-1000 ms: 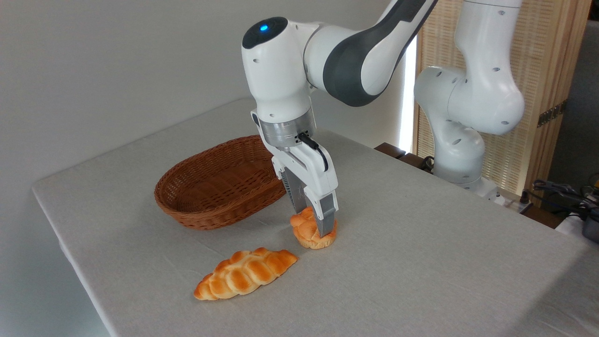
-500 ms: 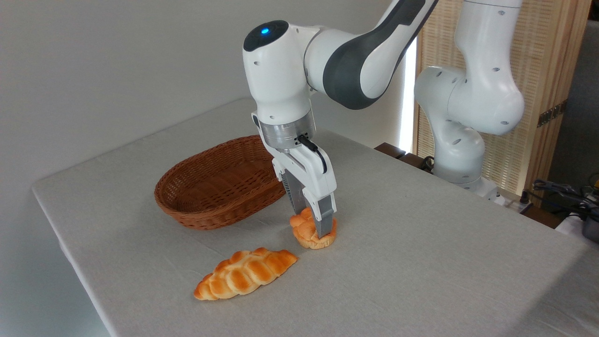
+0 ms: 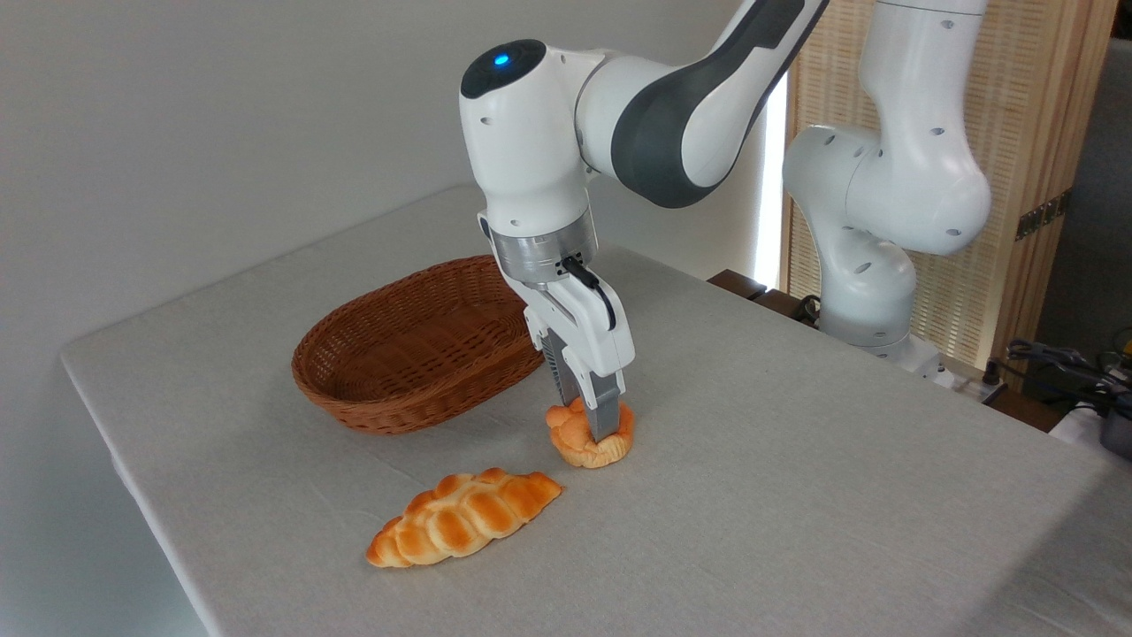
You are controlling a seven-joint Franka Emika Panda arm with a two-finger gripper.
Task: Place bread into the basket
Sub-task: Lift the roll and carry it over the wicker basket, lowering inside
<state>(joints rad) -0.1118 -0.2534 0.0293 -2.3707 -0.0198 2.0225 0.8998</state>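
The tool (image 3: 594,426) points straight down and is closing on the bread (image 3: 587,437), its fingers around the bun's sides. The bread sits on the desk (image 3: 796,495), just right of the basket (image 3: 416,345) and outside it. A long braided loaf (image 3: 464,518) lies nearer the front, apart from both.

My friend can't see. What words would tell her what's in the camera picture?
A white robot arm's gripper pinches a small round bun sitting on a grey table. An empty brown wicker basket waits just behind to the left, and a long braided loaf lies in front.
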